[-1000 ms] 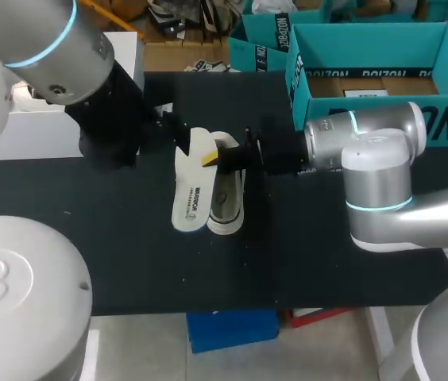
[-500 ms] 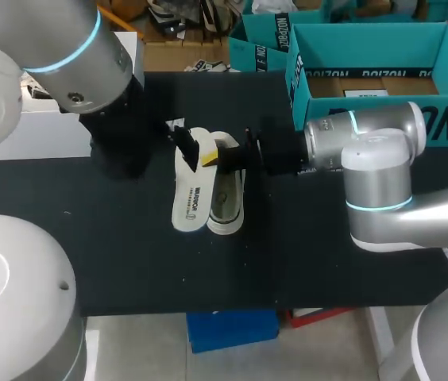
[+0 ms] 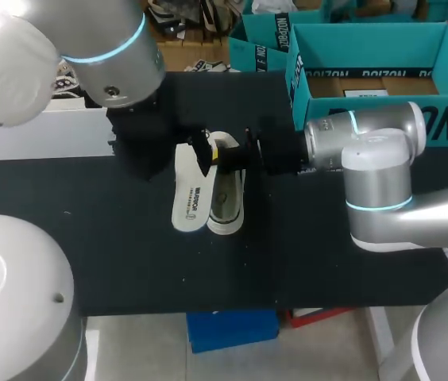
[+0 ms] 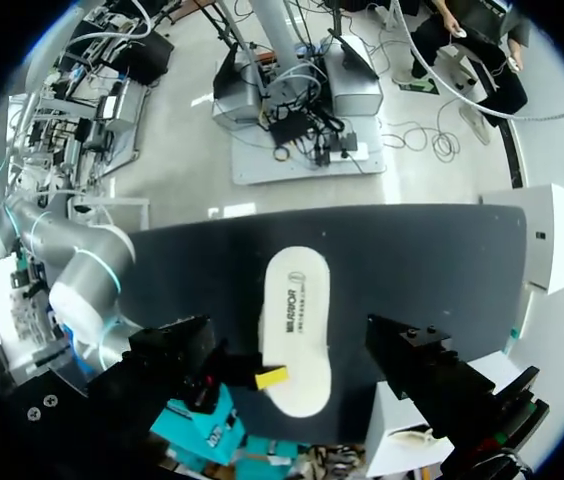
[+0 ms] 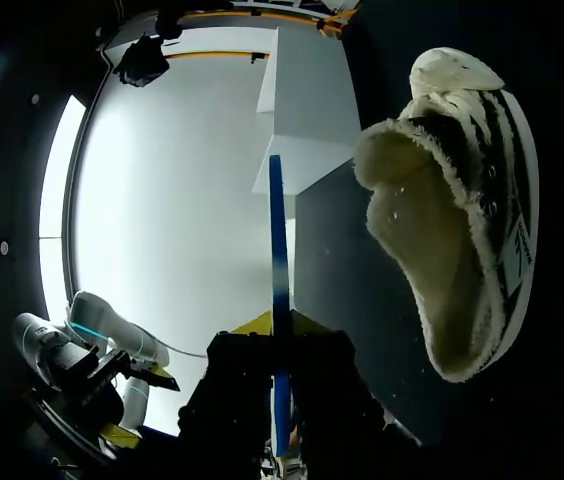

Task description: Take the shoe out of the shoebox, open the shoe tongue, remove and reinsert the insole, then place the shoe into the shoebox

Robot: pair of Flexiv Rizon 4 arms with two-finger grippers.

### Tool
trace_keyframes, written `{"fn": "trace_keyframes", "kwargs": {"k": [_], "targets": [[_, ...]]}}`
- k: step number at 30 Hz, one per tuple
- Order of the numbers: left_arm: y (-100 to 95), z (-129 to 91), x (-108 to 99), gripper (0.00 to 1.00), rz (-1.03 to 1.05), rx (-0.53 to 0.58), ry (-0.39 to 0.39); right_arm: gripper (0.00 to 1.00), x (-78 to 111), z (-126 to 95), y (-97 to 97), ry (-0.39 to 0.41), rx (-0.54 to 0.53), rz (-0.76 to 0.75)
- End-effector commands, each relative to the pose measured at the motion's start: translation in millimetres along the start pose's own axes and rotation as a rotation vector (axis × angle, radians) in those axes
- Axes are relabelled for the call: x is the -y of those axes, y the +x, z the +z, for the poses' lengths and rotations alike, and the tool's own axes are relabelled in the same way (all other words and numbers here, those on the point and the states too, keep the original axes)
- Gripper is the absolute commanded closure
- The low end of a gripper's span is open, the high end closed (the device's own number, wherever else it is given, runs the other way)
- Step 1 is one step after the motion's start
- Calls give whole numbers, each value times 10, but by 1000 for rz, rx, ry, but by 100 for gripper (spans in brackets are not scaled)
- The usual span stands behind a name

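Note:
The white insole (image 3: 190,194) lies tilted beside the white striped shoe (image 3: 228,208) at the table's middle. My right gripper (image 3: 218,156) is shut on the insole's far end; in the right wrist view the insole (image 5: 277,250) shows edge-on, blue underneath, clamped in that gripper (image 5: 280,335). The shoe (image 5: 462,230), with its fleecy opening, lies beside it. My left gripper (image 3: 202,148) hangs just above the same end, open. In the left wrist view its black fingers (image 4: 177,350) stand wide on either side of the insole (image 4: 297,310), apart from it.
The teal shoebox (image 3: 371,111) stands open at the back right, behind my right arm. A white box (image 3: 33,131) sits at the table's left edge, also seen in the left wrist view (image 4: 542,235). Bare black tabletop lies in front of the shoe.
My left arm has swung to the right, bringing its open gripper over the held end of the insole. The right arm, insole and shoe have stayed put.

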State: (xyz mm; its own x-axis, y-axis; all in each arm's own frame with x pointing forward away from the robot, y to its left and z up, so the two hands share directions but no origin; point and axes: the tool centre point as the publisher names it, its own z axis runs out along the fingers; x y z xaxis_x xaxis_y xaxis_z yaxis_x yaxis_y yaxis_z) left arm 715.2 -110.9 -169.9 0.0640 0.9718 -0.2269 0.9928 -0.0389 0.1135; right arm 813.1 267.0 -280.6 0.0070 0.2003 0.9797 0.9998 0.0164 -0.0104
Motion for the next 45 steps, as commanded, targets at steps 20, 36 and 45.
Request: {"fn": "trace_keyframes", "kwargs": {"k": [20,36,45], "targets": [[26,208,-809,0,-2,-22,36,100,4,17,-4,-4,1,0],[49,388,-1396,0,-24,-5,55,100,4,17,-4,-4,1,0],[100,495,-1702,0,-21,-21,70,100,4,17,-4,-4,1,0]]}}
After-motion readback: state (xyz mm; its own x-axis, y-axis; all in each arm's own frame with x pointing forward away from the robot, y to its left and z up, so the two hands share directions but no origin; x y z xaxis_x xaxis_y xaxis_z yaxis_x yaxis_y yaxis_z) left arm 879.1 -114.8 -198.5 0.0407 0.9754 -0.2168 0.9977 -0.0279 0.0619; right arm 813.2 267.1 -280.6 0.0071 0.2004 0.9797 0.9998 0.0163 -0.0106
